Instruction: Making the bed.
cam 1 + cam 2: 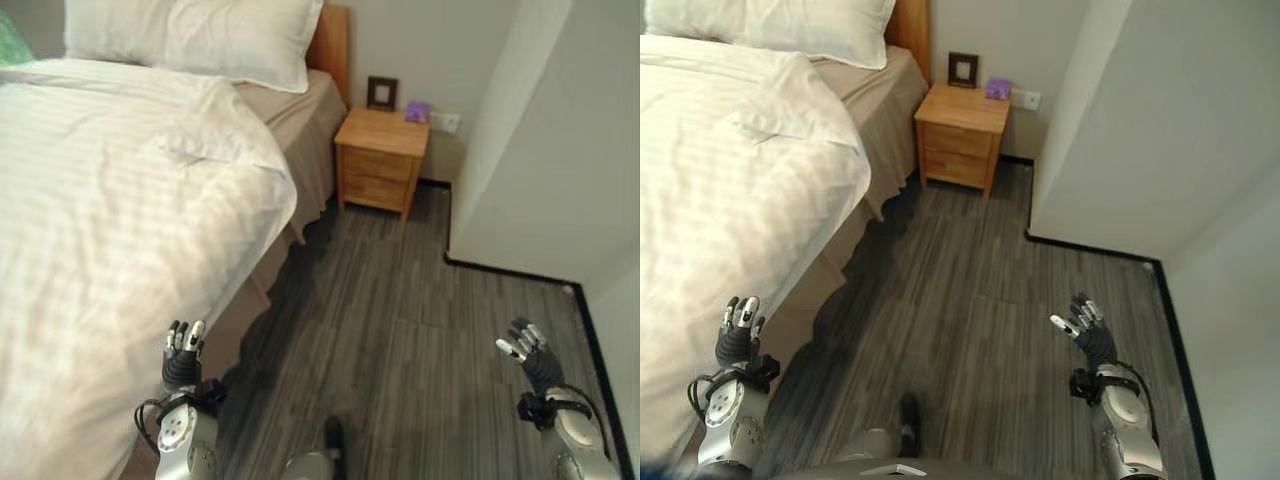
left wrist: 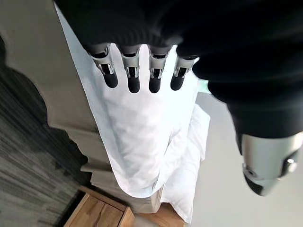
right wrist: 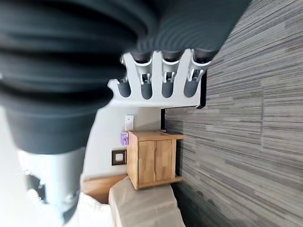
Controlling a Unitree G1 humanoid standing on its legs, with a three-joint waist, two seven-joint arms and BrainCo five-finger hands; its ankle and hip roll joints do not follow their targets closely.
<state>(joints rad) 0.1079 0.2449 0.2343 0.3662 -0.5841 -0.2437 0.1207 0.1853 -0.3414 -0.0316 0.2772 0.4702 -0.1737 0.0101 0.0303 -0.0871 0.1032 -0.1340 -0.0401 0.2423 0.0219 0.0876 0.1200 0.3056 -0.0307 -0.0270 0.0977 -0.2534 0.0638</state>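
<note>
The left hand (image 1: pixel 183 352) hovers with straight fingers, empty, beside the bed (image 1: pixel 300 125) on the left. Its white striped duvet (image 1: pixel 110 200) lies rumpled, 2 pillows (image 1: pixel 200 35) far. The right hand (image 1: pixel 527 350) is likewise spread, over the floor (image 1: pixel 400 330).

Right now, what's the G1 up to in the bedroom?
It walks beside the bed, facing the nightstand. The white duvet is spread, pillows at the headboard. The left hand hovers by the duvet's edge, the right hand over the floor, both with fingers straight, holding nothing.
</note>
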